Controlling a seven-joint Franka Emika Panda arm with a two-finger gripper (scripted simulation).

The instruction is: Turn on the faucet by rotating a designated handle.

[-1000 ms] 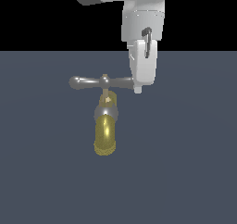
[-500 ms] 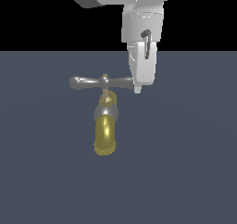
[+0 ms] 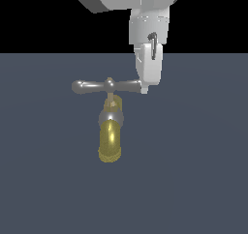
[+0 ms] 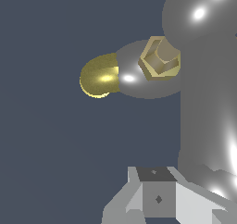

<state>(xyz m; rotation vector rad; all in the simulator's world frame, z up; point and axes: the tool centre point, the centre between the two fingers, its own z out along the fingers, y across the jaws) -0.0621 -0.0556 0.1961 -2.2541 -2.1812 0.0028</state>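
Observation:
The faucet [image 3: 110, 126] stands on a dark grey floor, its brass-yellow spout [image 3: 110, 140] curving toward the camera in the exterior view. Across its top lies the handle [image 3: 104, 86], a grey crossbar. My gripper [image 3: 144, 89] hangs straight down at the bar's end on the exterior view's right, fingertips touching or just beside that knob. It looks shut and holds nothing. In the wrist view the handle [image 4: 203, 79] fills one side very close, with the spout [image 4: 98, 77] and a brass hex nut [image 4: 159, 62] behind it, and the gripper [image 4: 157, 195] at the frame's edge.
The dark grey floor [image 3: 193, 180] spreads flat all around the faucet. Black background lies above the far edge. No other objects show.

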